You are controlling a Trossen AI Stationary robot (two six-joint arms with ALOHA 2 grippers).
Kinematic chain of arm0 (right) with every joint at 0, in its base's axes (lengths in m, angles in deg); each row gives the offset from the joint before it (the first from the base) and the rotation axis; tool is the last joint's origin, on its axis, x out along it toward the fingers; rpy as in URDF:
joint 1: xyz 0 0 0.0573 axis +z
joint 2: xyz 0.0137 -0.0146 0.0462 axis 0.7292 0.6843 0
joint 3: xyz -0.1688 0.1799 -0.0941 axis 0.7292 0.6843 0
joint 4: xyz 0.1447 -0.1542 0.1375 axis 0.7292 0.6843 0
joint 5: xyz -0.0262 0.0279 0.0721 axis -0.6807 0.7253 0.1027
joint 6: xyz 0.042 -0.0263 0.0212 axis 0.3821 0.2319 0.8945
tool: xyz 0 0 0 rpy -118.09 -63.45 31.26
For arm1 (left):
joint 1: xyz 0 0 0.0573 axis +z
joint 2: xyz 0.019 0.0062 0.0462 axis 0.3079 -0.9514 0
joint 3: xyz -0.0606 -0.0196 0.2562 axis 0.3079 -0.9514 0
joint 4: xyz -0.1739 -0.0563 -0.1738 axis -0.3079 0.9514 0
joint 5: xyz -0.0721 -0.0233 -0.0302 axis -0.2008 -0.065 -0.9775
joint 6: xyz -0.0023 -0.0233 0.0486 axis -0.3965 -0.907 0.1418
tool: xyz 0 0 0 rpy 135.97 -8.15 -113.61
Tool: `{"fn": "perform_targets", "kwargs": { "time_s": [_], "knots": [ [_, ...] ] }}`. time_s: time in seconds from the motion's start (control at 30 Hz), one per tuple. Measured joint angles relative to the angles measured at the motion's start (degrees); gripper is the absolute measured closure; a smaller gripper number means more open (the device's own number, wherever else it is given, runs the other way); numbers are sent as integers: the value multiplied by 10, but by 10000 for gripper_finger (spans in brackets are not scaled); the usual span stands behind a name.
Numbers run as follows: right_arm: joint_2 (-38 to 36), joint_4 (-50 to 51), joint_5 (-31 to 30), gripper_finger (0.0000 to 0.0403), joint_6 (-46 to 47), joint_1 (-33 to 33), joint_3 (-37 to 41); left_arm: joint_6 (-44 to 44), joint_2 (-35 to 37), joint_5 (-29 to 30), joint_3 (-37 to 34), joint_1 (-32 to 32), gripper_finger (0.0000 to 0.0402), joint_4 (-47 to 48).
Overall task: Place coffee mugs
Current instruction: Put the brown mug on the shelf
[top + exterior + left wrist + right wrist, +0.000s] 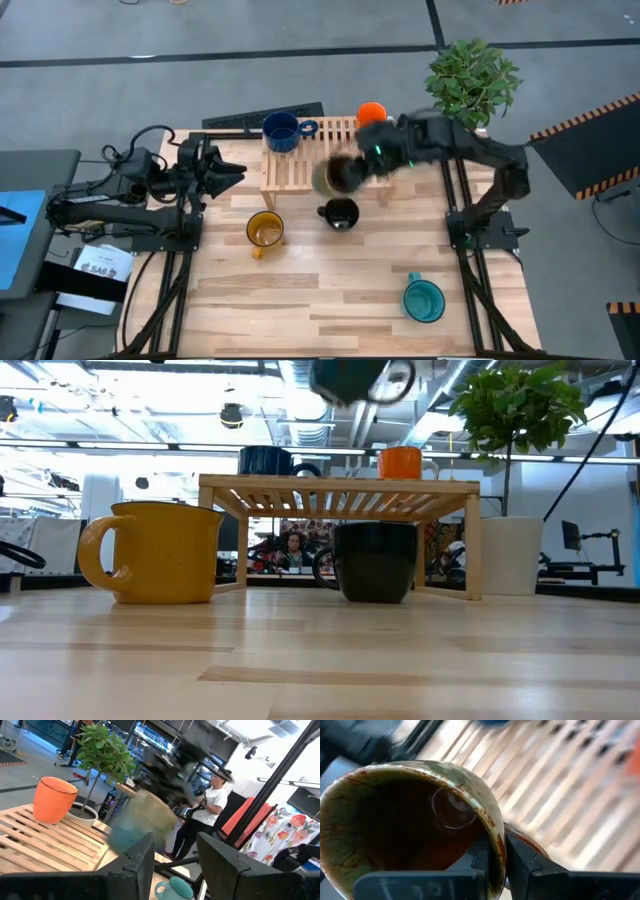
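My right gripper [352, 172] is shut on the brown mug [333, 176], which hangs in the air over the wooden rack [300, 170] and shows at the top of the low view as the brown mug [350, 378]. The dark blue mug [282, 131] and the orange mug [371, 113] stand on the rack's slats. On the table stand the black mug [339, 213] just in front of the rack, the yellow mug [265, 230] and the teal mug [423, 299]. My left gripper [236, 172] waits open, left of the rack. My right gripper [501, 845] pinches the brown mug's wall at the rim [496, 837], next to the handle [532, 847]. One finger [479, 856] is inside the mug and the other [522, 867] outside. The mug is lifted clear above the rack and tilted.
A plant in a white pot [510, 555] stands at the table's far right corner, beside the rack. The rack's slats between the blue and orange mugs are bare. A person [207, 805] stands in the room beyond the table.
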Motion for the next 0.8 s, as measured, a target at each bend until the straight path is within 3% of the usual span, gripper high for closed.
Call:
{"fn": "perform_targets", "kwargs": {
  "time_s": [0.3,0.63,0.8],
  "knots": [
    [85,62,-8,345,-33,-138,-38,-11,0,-35,0,0,270,-3],
    [130,97,60,345,-32,-165,-42,-19,0,-41,0,0,270,-3],
    [140,86,61,345,-32,-167,-43,-20,0,-41,0,0,270,-2]
  ]
}}
